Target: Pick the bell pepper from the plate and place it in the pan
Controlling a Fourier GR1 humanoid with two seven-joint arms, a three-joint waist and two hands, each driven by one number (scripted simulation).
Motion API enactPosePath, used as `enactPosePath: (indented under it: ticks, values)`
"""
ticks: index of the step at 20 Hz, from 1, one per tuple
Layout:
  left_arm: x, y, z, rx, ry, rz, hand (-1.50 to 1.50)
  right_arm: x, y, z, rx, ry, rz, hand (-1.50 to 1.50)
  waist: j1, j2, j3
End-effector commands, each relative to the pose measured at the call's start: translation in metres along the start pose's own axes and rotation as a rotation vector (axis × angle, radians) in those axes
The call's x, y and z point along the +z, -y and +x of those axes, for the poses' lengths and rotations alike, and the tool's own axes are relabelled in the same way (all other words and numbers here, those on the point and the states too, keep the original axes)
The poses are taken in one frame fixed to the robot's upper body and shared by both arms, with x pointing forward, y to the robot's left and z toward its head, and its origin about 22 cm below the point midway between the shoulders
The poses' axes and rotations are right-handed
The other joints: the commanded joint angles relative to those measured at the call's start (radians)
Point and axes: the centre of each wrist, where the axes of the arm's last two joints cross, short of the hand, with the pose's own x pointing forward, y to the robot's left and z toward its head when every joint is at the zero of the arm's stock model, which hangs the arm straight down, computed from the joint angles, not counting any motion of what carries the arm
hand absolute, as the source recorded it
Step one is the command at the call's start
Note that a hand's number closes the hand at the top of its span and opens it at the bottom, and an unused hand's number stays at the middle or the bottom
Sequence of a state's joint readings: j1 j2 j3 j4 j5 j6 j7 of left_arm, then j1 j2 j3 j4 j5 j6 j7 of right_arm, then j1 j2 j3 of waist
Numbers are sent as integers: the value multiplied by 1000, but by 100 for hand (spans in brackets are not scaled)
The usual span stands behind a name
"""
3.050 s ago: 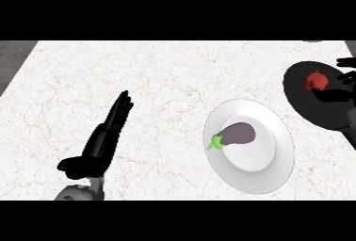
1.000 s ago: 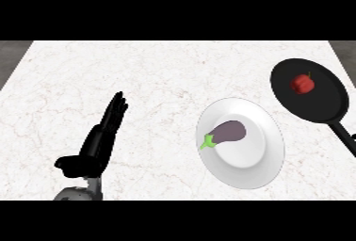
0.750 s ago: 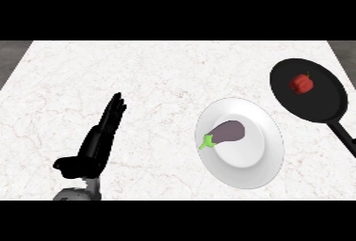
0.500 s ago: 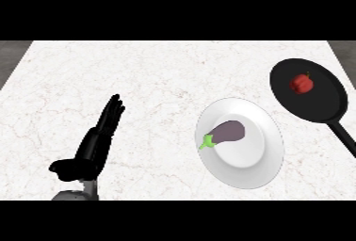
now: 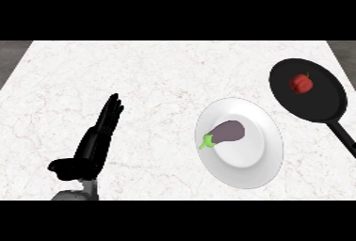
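Down at the near edge, the left hand (image 5: 94,143) comes up from the lower left of the white marble counter (image 5: 160,75), black fingers straight and pressed together, pointing away toward the far side, thumb jutting out to the left near the grey wrist. It holds nothing and touches nothing, parked well apart from everything else. The right hand is nowhere in view.

Moving right, there's the white plate (image 5: 268,162), sitting right of centre, and on it just 1 item: a purple eggplant (image 5: 228,133) with its green stem end pointing to the lower left, lying in the plate's upper-left part.

Farther back and further right, the black pan (image 5: 323,101) lies flat on the counter, near the plate's upper-right rim but apart from it, its handle running down toward the right edge of the view. And there's the red bell pepper (image 5: 301,83), inside the pan, in the far half, a little left of the pan's centre, stem up.
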State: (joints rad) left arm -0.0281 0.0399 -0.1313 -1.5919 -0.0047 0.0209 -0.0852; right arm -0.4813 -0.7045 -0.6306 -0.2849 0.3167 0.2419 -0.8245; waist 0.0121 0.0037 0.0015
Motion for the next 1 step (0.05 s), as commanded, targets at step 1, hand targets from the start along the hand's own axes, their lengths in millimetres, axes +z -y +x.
enactPosePath:
  ticks: [1]
  values:
    - [-15,-1,-1,-13,5,6,0,-12,-4,11,62,44,-4,-150,-10,-3,-1]
